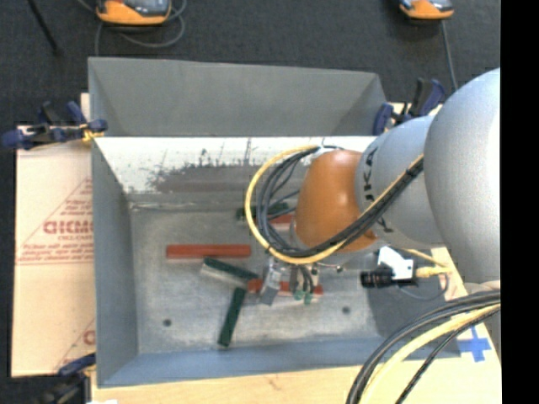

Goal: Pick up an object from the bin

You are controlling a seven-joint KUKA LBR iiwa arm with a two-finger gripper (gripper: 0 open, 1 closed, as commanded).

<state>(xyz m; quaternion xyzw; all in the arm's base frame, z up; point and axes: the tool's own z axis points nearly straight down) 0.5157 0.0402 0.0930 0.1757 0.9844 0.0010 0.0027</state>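
My gripper is low over the middle of the bin floor, mostly hidden under the arm's orange cover and cables. Its tip is at the right end of a dark green stick that lies slanted on the floor. A small red-orange piece lies just left of the tip, touching that stick. A second dark green stick points down toward the near wall. Small orange and green bits show just right of the gripper.
A long red-brown bar lies flat to the left of the gripper, above the green sticks. Another orange piece and a green bit peek out behind the cables near the far wall. The arm covers the bin's right side.
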